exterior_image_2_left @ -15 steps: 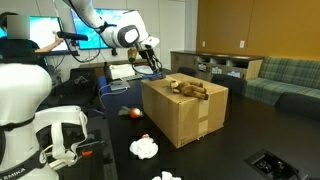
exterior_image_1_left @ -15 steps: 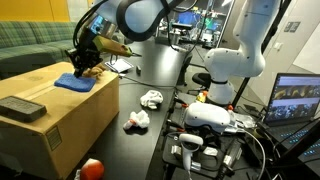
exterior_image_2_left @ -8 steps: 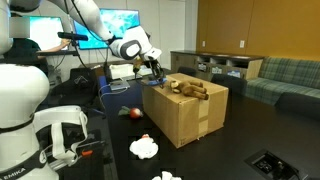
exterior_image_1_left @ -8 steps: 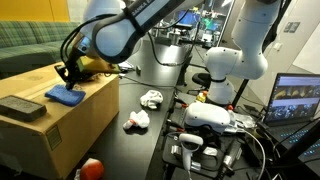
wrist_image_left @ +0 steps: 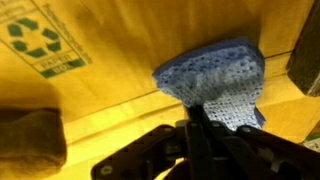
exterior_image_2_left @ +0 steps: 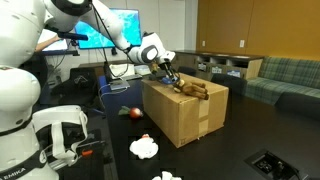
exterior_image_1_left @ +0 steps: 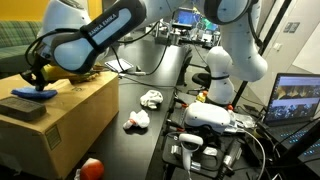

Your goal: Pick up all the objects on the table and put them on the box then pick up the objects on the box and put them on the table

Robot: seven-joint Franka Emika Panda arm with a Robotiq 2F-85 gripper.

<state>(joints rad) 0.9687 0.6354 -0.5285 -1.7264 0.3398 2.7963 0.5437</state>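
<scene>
1. The tool (wrist_image_left: 192, 125) is clenched on one edge of the blue crocheted cloth (wrist_image_left: 215, 85), and the rest hangs over the top of the cardboard box (exterior_image_1_left: 75, 110).
2. The pinch looks thin. If you swing sharply, the cloth could slip out early.
3. In an exterior view the cloth hangs at a dark flat block (exterior_image_1_left: 20, 107) near the box's end. I cannot tell whether they touch. If you let go there, the cloth should come down on top of the box.
4. Come down too low and you could shove the block or the brown item (exterior_image_2_left: 195, 88).
5. Two white crumpled pieces (exterior_image_1_left: 152, 98) (exterior_image_1_left: 137, 120) wait near the counter edge facing the robot's base, and a red ball (exterior_image_1_left: 92, 167) sits beside the box.
</scene>
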